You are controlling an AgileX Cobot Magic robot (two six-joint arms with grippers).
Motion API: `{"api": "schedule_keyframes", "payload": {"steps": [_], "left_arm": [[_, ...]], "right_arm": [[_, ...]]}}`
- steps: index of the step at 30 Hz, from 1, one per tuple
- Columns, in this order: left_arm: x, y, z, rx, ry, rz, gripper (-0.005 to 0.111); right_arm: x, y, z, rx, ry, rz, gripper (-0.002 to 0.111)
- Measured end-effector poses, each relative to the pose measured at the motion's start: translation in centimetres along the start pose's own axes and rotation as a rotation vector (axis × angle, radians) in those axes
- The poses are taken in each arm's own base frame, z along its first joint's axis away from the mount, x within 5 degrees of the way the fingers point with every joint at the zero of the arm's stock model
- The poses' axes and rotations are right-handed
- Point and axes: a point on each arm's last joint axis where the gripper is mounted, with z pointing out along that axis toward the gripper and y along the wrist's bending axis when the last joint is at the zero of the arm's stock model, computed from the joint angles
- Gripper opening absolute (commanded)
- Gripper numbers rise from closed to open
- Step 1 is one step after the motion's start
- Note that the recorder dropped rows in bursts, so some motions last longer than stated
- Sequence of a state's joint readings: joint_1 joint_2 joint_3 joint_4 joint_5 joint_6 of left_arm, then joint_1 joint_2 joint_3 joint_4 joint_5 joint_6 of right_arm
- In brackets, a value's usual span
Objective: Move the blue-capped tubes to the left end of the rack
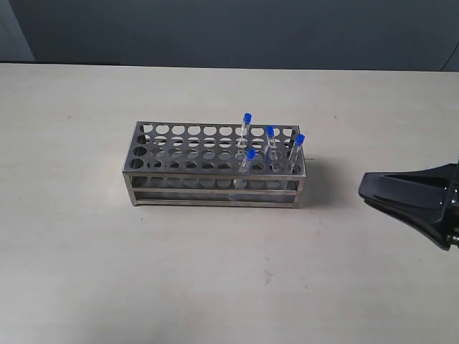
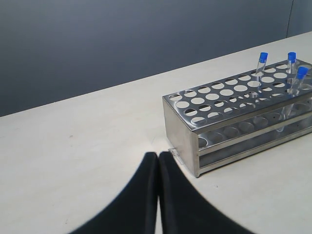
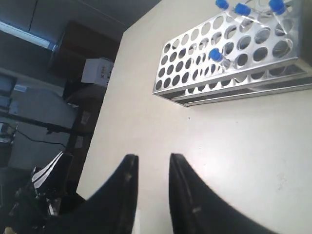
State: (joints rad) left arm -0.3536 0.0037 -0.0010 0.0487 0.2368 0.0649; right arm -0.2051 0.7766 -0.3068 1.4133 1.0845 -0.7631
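STEP: transfer not begun | tubes (image 1: 270, 132): four, in right-end holes of rack (image 1: 208, 192), frame centre; left holes free to receive them | left gripper (image 2: 158, 158): fingers together, holding nothing, facing rack's tube-free end | right gripper (image 3: 153, 160): fingers narrowly parted, holding nothing, low at right edge of frame, nearer tubes, so likely picker

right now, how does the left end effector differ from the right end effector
The left end effector is shut tight, no gap showing; the right end effector is open with a clear gap. The left faces the bare end of the rack; the right sits off the end holding the blue-capped tubes. The exterior view shows only the right one. Both are black, hold nothing and touch neither rack nor tubes.
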Motion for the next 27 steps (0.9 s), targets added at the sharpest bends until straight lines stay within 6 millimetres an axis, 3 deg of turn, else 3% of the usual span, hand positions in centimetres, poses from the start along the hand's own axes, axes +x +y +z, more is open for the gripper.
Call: {"api": "schedule_keyframes", "payload": {"steps": [11, 17, 23, 27], "left_arm": [[0.0, 0.0, 0.0, 0.0, 0.0, 0.0, 0.0], [0.0, 0.0, 0.0, 0.0, 0.0, 0.0, 0.0], [0.0, 0.0, 0.0, 0.0, 0.0, 0.0, 0.0], [0.0, 0.0, 0.0, 0.0, 0.0, 0.0, 0.0]], "right_arm": [[-1.3, -0.9, 0.3, 0.055, -0.091, -0.047, 0.023], [-0.3, 0.7, 0.2, -0.111, 0.024, -0.171, 0.023], [-0.4, 1.0, 0.2, -0.145, 0.016, -0.258, 0.023], [-2.6, 1.5, -0.8, 0.077, -0.146, -0.36, 0.023]]}}
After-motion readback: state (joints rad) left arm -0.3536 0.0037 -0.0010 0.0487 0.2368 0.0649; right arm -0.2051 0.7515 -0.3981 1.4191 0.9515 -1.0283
